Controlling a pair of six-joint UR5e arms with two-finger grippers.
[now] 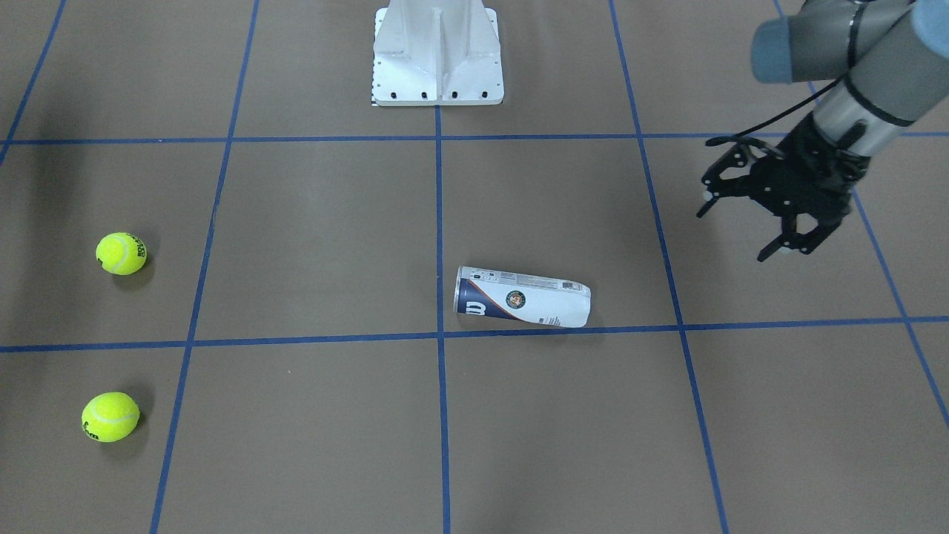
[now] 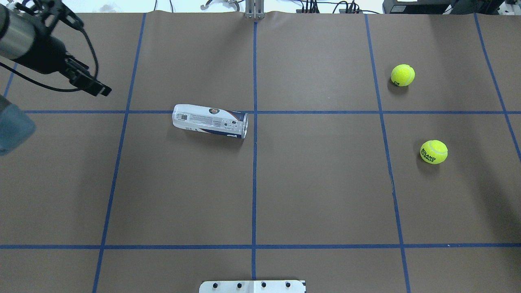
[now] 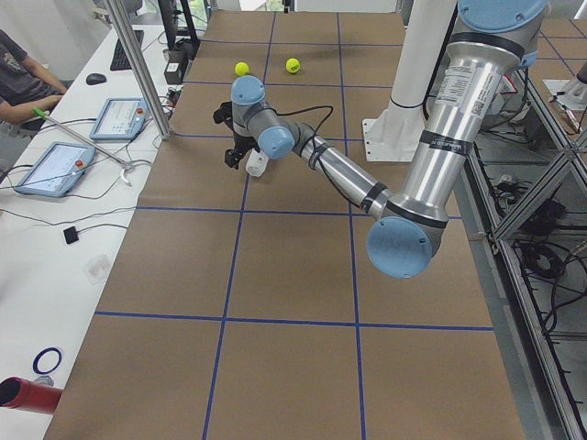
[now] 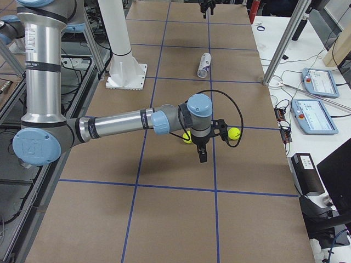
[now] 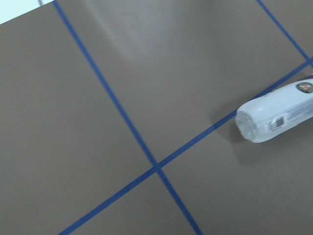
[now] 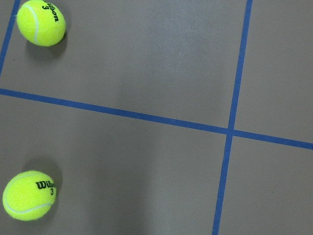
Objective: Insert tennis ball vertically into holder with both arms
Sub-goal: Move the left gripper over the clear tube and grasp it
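I view the table [image 2: 317, 191] steeply from opposite sides, overhead and front; both share the holder [image 1: 523, 297]; wrist cameras look down close.

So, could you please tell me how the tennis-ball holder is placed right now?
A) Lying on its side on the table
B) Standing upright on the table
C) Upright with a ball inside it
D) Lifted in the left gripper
A: the holder lies on its side on the table, and the open left gripper is well apart from it.
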